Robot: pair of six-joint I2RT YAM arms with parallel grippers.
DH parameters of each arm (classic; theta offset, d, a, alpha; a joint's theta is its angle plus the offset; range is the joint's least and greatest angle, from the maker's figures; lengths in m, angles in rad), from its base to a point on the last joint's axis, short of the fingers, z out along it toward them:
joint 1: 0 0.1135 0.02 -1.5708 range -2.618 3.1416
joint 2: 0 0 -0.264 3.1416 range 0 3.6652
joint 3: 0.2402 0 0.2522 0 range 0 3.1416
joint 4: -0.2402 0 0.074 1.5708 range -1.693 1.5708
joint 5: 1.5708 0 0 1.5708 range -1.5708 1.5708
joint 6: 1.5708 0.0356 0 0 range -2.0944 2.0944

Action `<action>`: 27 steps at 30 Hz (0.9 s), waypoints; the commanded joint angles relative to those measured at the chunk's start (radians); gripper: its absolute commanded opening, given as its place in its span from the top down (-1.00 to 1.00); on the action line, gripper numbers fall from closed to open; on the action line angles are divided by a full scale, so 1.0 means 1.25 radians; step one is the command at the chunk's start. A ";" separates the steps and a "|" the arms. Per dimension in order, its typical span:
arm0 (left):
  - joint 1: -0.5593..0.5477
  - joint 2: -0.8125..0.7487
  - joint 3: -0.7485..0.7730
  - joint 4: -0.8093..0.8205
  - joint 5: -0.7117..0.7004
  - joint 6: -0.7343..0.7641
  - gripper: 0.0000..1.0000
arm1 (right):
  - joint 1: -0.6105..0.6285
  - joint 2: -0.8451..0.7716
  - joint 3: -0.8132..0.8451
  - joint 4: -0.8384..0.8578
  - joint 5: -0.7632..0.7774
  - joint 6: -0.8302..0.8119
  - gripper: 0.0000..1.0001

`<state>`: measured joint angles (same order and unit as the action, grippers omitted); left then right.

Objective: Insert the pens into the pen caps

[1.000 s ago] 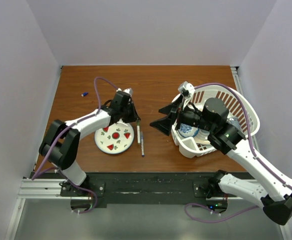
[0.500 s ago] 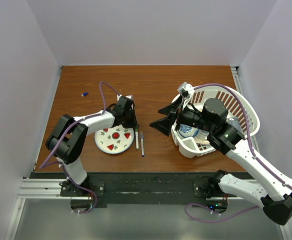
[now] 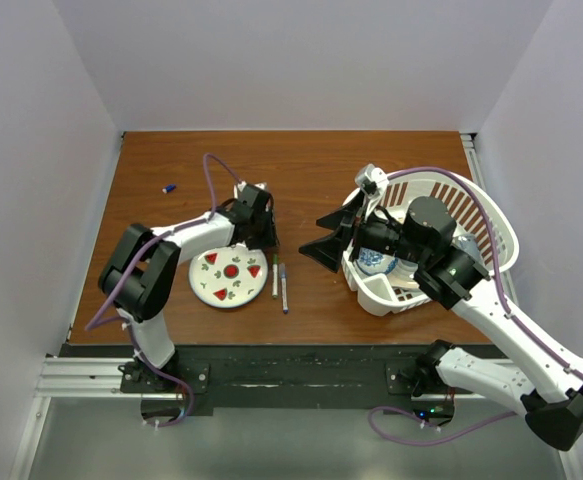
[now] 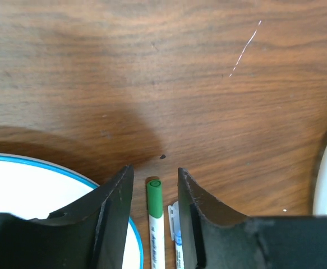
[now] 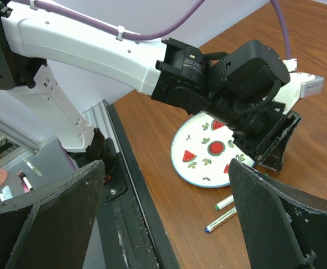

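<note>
Two pens lie side by side on the table just right of the plate. One pen [image 4: 156, 230] [image 3: 275, 278] has a white barrel and a green cap [image 4: 154, 194] on its far end. The other pen [image 4: 176, 235] [image 3: 283, 291] has a clear clipped end and a blue tip. My left gripper [image 4: 155, 170] [image 3: 267, 243] stands low over them, open, with the green-capped pen lying loose between its jaws. A small blue pen cap [image 3: 169, 188] lies alone at the far left. My right gripper [image 5: 166, 168] [image 3: 324, 238] hovers wide open beside the basket, holding nothing.
The round white plate [image 3: 217, 286] [image 5: 194, 168] with watermelon marks sits left of the pens, its blue rim [image 4: 68, 171] next to my left finger. A white laundry-style basket [image 3: 476, 210] holding a blue-patterned dish stands at the right. Walls enclose the table.
The left jaws have opened over the green-capped pen, which still lies on the table beside the other pen. The left wrist shifted slightly right. The right arm has not moved.
</note>
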<state>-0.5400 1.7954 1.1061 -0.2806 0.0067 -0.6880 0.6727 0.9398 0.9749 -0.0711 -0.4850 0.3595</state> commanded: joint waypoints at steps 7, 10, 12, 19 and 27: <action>0.033 -0.056 0.203 -0.074 -0.151 0.093 0.07 | -0.001 -0.023 0.015 0.020 -0.005 -0.013 -0.92; 0.104 -0.051 0.209 -0.084 -0.147 0.116 0.07 | 0.001 -0.029 0.019 0.008 0.000 -0.018 -0.92; 0.147 -0.047 0.193 -0.063 -0.149 0.145 0.06 | -0.001 -0.035 0.019 0.003 0.005 -0.021 -0.92; 0.191 0.051 0.260 -0.041 -0.169 0.197 -0.01 | 0.001 -0.043 0.010 0.018 0.005 -0.021 -0.92; 0.207 0.216 0.397 -0.054 -0.193 0.257 -0.01 | -0.001 -0.061 -0.003 0.021 0.000 -0.026 -0.91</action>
<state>-0.2966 1.9884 1.5055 -0.3557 -0.2096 -0.4236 0.6727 0.8948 0.9745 -0.0822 -0.4877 0.3470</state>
